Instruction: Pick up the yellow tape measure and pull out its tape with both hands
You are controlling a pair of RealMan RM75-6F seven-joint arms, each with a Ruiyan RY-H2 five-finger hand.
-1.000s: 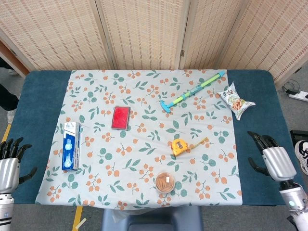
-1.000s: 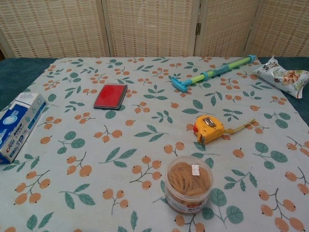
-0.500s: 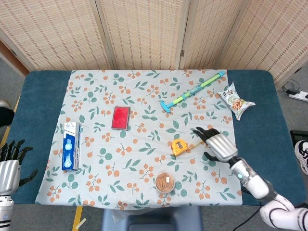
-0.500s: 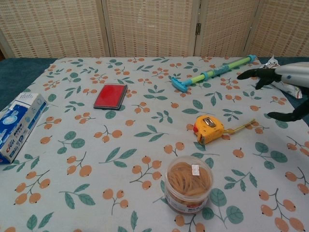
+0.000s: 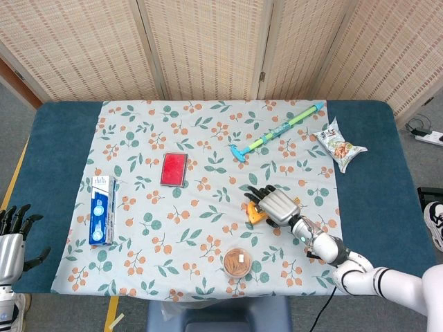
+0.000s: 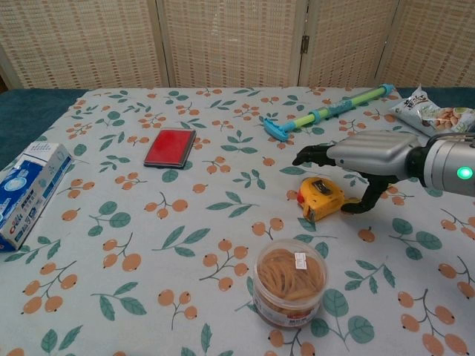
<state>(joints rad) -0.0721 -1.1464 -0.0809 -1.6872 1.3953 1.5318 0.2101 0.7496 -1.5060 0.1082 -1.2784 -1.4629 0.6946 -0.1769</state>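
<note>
Chest view: the right hand (image 6: 371, 157) is spread wide, empty, above the yellow tape measure (image 6: 320, 197) lying just beneath its fingers. It should be lowered squarely so the case is enclosed before closing.

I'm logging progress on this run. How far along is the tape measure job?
Nothing is finished yet: the yellow tape measure sits on the tablecloth, not lifted. In hand: the right hand hovers over it with fingers spread, no grip visible. The left hand waits open at the table's edge. Left to do: grasp it, lift it, bring the left hand in and pull out the tape.
</note>
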